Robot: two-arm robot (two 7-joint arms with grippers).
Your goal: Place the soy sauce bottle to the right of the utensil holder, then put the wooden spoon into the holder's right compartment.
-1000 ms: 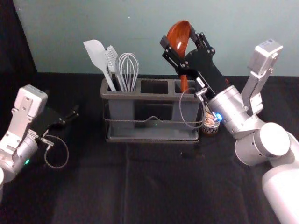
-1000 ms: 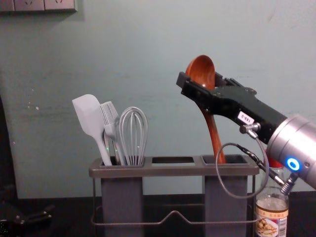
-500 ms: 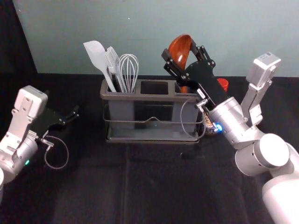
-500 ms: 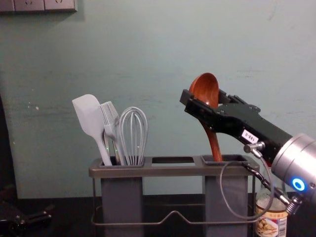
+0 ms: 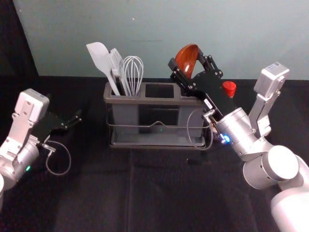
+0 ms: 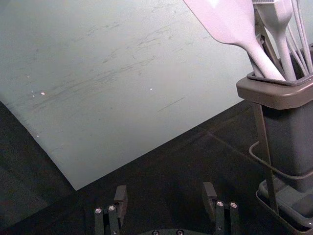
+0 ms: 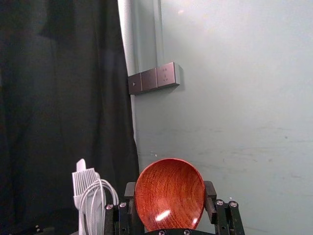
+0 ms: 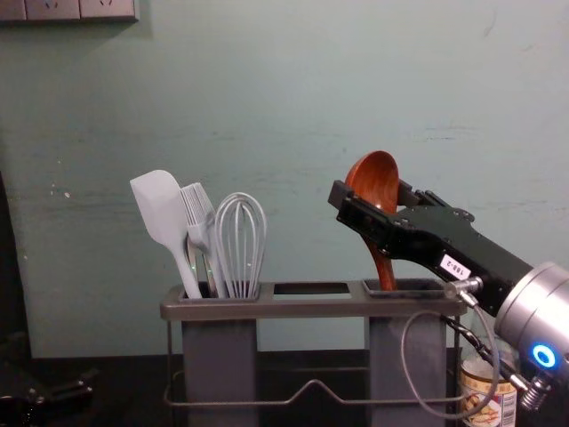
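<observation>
My right gripper [image 5: 194, 72] is over the right end of the grey utensil holder [image 5: 159, 100], shut on the wooden spoon [image 5: 187, 57]. In the chest view the spoon [image 8: 377, 181] leans bowl up between the fingers of the right gripper [image 8: 372, 201], its handle's lower part inside the right compartment. The right wrist view shows the spoon's bowl [image 7: 169, 195] between the fingertips of the right gripper [image 7: 169, 196]. The soy sauce bottle [image 8: 487, 391] stands just right of the holder, partly behind the arm. Parked at the left, my left gripper [image 5: 72, 121] is open; its wrist view shows the left gripper [image 6: 165, 196] holding nothing.
A white spatula [image 8: 162, 213], a brush [image 8: 199, 222] and a whisk [image 8: 240, 240] stand in the holder's left compartment. Behind the holder rises a pale wall [image 8: 293, 89]. The middle compartment [image 5: 159, 91] lies between the two end ones.
My right gripper has come down with the spoon, and the handle sits deeper in the right compartment. The bottle's red cap has come into sight in the head view. The left arm has stayed put.
</observation>
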